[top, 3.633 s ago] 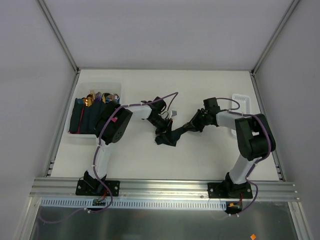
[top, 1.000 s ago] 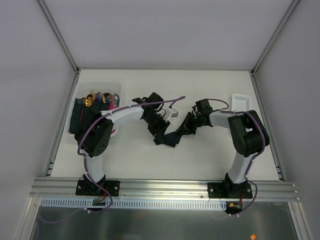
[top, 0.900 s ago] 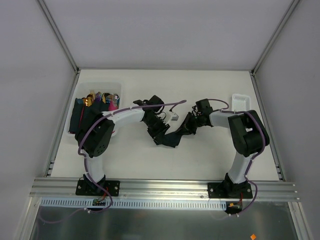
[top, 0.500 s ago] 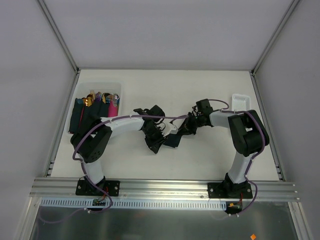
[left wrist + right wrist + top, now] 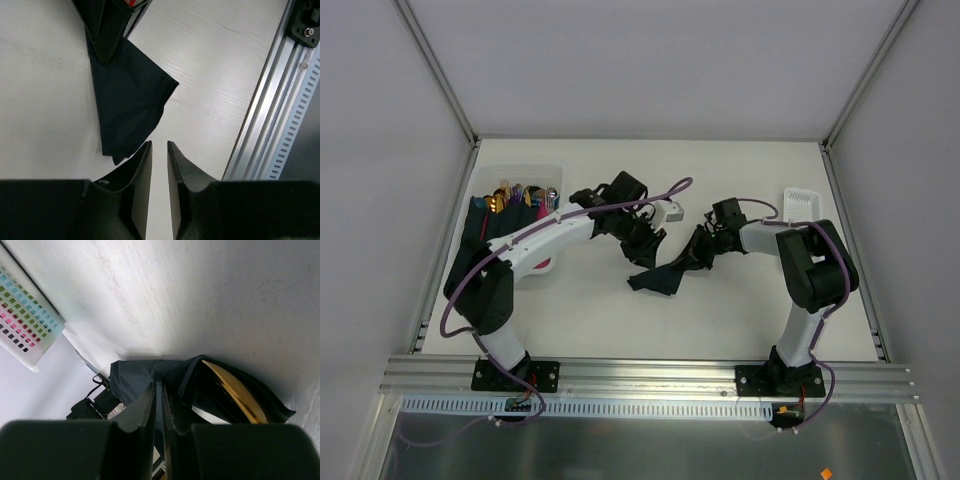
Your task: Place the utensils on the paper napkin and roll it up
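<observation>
A: Which step is this?
B: Rolling, I'd judge, and early. The paper napkin [image 5: 660, 277] is lying crumpled mid-bench [image 5: 720, 320], not flat. It's already wrapping a gold utensil [image 5: 235, 390]: the right wrist view is showing a gold piece poking out of the dark folds.
A: Claws?
B: Right claw [image 5: 158, 386] is pinching the napkin's 1 o'clock end, fingers pressed together on the paper. Left claw [image 5: 157, 146] is hanging off the bench near the napkin's free end, not touching it. Its fingers are nearly pressed together with only a sliver of gap, gripping nothing.
A: Change from half a second ago?
B: Left claw was down on the napkin's near end then. Now it's backing off toward 12 o'clock, and the napkin's 7 o'clock corner, covered then, is showing. Right claw is barely shifting.
A: Next move?
B: Probably the left claw is needing to come back to that loose corner, spread a little, take it and turn it over the utensil, with the right anchoring the other end. The paper is looking thin, so tugging against the right grip is risking a tear. Can't tell whether more than one utensil is inside. Other utensils [image 5: 505, 195] are standing in the white bin [image 5: 520, 170] at 9 o'clock.
</observation>
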Tool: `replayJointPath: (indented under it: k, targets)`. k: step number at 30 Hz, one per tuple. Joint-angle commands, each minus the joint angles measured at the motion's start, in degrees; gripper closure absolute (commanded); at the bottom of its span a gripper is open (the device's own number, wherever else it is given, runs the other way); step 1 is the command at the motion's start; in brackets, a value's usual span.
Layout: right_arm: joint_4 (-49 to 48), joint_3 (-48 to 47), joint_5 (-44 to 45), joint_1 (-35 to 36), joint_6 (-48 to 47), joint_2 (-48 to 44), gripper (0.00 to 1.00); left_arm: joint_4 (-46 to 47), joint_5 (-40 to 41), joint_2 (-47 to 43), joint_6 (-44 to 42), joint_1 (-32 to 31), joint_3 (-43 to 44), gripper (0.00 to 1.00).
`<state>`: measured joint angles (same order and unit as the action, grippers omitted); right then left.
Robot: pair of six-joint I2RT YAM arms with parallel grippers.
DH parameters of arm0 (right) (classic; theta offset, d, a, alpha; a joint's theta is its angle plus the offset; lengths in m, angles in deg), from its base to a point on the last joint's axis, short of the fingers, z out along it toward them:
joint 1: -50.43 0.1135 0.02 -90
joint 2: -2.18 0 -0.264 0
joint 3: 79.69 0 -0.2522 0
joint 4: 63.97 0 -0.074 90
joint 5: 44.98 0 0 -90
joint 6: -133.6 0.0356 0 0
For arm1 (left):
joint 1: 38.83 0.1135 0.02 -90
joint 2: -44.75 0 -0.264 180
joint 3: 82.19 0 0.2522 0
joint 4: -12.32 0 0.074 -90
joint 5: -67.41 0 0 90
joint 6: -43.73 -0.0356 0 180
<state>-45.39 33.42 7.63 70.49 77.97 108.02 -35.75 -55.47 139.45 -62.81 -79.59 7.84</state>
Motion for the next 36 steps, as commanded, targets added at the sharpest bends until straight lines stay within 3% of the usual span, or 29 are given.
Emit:
replayJointPath:
  k: [1, 20, 23, 30, 33, 36]
  targets:
    - [4.05, 1.53, 4.6, -0.63, -3.26, 1.91, 0.88, -0.68, -2.8, 6.37, 5.63, 0.06, 2.56, 0.82]
    - [6.96, -4.0, 3.64, -0.63, -7.74, 2.26, 0.85, 3.98, -7.1, 27.38, 15.46, 3.84, 1.08, 0.93]
    - [8.71, -6.54, 3.72, -0.72, -8.7, 1.74, 0.8, 4.86, -8.51, 30.54, 19.49, 6.03, 0.99, 0.94]
    - [12.75, -9.89, 4.25, -1.68, -12.83, -1.16, 0.53, 7.06, -11.5, 33.71, 23.83, 10.16, -0.15, 0.96]
    - [15.65, -10.95, 4.69, -2.91, -15.47, -1.95, 0.5, 8.2, -11.59, 33.54, 24.88, 10.69, -1.12, 0.96]
    - [16.71, -10.51, 5.74, -3.44, -17.14, -4.67, 0.54, 9.08, -11.59, 33.71, 26.11, 11.22, -1.47, 0.97]
